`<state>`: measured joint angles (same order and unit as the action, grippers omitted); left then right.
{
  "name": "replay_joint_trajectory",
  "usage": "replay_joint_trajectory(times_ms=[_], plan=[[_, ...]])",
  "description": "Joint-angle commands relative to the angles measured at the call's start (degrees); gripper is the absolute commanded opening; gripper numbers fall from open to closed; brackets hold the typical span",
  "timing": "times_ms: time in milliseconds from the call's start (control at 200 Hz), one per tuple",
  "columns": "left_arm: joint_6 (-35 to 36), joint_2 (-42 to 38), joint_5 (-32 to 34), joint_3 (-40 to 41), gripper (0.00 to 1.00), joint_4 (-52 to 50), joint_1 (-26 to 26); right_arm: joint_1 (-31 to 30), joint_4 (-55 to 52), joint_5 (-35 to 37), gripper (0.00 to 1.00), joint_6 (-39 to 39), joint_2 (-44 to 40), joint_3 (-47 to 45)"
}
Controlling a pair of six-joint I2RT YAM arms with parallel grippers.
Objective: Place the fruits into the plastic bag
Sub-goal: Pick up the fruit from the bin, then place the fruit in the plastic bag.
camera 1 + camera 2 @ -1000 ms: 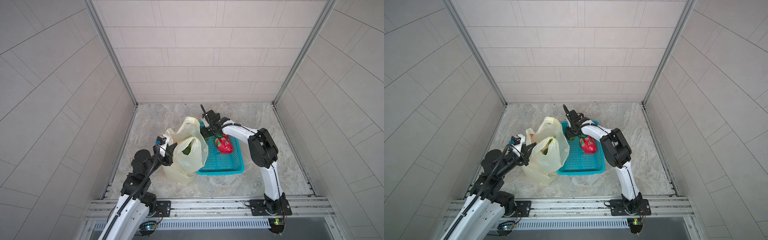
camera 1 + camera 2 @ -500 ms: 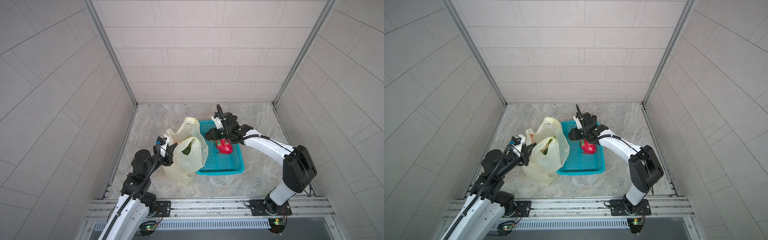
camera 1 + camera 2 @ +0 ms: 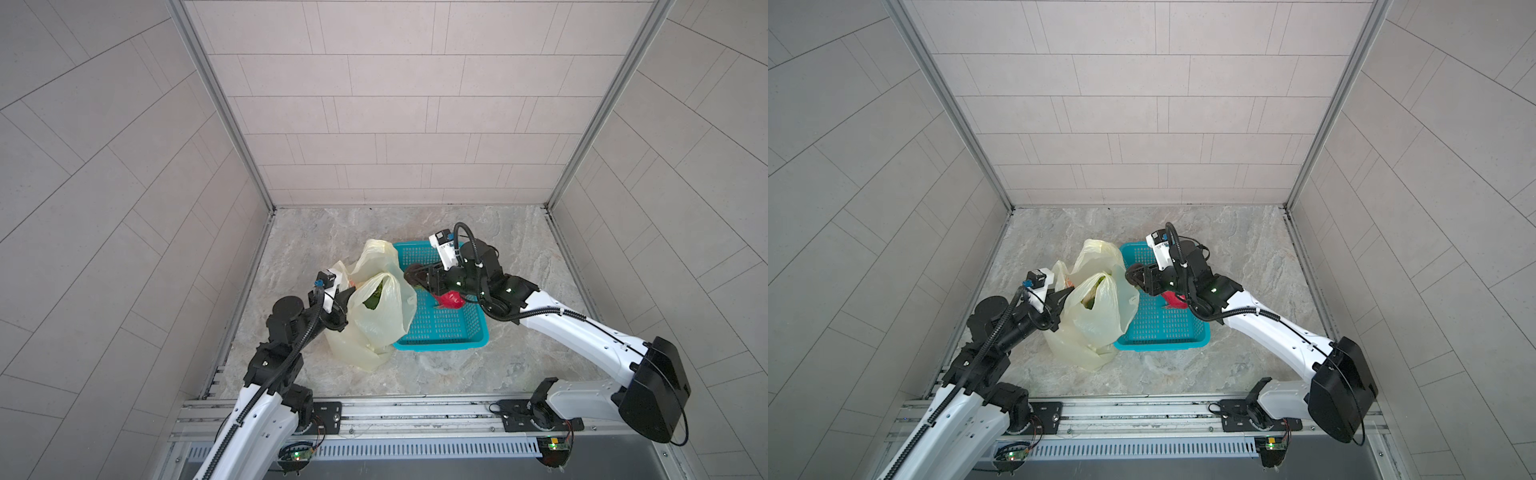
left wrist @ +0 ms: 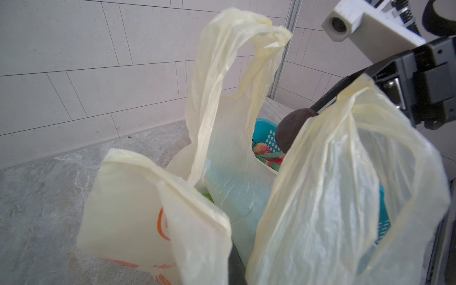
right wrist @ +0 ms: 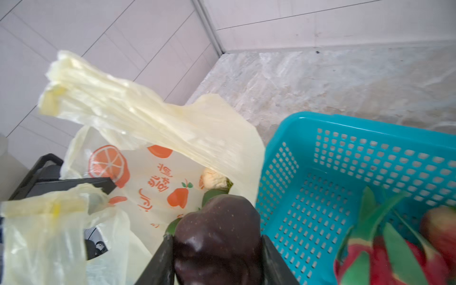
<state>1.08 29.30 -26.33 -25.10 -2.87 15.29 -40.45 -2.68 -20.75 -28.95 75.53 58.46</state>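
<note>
Against the view a second earlier, the right arm [image 3: 582, 332] is found unfolded. Its elbow, then raised to the right of the teal basket [image 3: 436, 344], is now swung out to the lower right of the frame in both top views. The right gripper [image 3: 417, 277] is brought from the basket's far left corner to the edge of the plastic bag [image 3: 374, 332], at mid-frame.

The blackish oval fruit [image 3: 412, 274] is clamped between the right fingers [image 5: 160, 261], which are set part-way apart around it. In the right wrist view it is seen bulging between the two dark fingers, with the bag's mouth just past it. The fruit is thus judged lifted clear of the basket and nearly over the opening, so release is judged close, though not yet due.

The left arm [image 3: 274, 374] is unchanged, reaching up from the lower left. The left fingers [image 3: 1064, 296] are pinched fully together on the bag's near rim, and the mouth is held raised and open by them. The bag is stood on the marble surface [image 3: 457, 374], touching the basket's left wall.

A dark green fruit [image 3: 374, 297] is visible inside the bag. A dragon fruit [image 3: 449, 300] is left in the basket under the right wrist, so more transfers are judged to remain
</note>
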Motion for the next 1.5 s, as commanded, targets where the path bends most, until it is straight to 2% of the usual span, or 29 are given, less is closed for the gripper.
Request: replay_joint_trajectory(times_ms=[0, 295, 500, 741, 1036, 1261, 1496], plan=[[-0.15, -0.62, -0.61, -1.97, 0.0, 1.23, 0.14, -3.31, 3.6, -0.96, 0.19, 0.32, 4.01, 3.07], [-3.87, -3.89, -0.64, -1.11, 0.0, 1.29, 0.16, -10.57, 5.38, -0.74, 0.2, 1.6, 15.54, 8.16], [-3.42, -5.34, -0.08, -0.92, 0.0, 0.15, 0.09, -13.1, 1.35, -2.1, 0.29, 3.78, 20.69, 10.67], [-3.19, -5.23, 0.02, -0.56, 0.0, -0.09, 0.11, -13.3, -1.28, -3.56, 0.38, 5.11, 21.15, 10.75], [-3.02, -5.26, -0.33, -0.47, 0.0, -0.17, 0.09, -13.0, -2.89, -2.57, 0.73, 6.93, 17.14, 9.24], [-2.73, -5.57, -0.4, -0.12, 0.0, -0.6, 0.11, -10.83, -3.17, -0.22, 0.89, 8.32, 10.04, 6.13], [-2.02, -5.32, -0.3, -0.28, 0.0, -0.64, 0.16, -9.69, -2.46, -1.29, 0.9, 7.36, 9.72, 5.33]])
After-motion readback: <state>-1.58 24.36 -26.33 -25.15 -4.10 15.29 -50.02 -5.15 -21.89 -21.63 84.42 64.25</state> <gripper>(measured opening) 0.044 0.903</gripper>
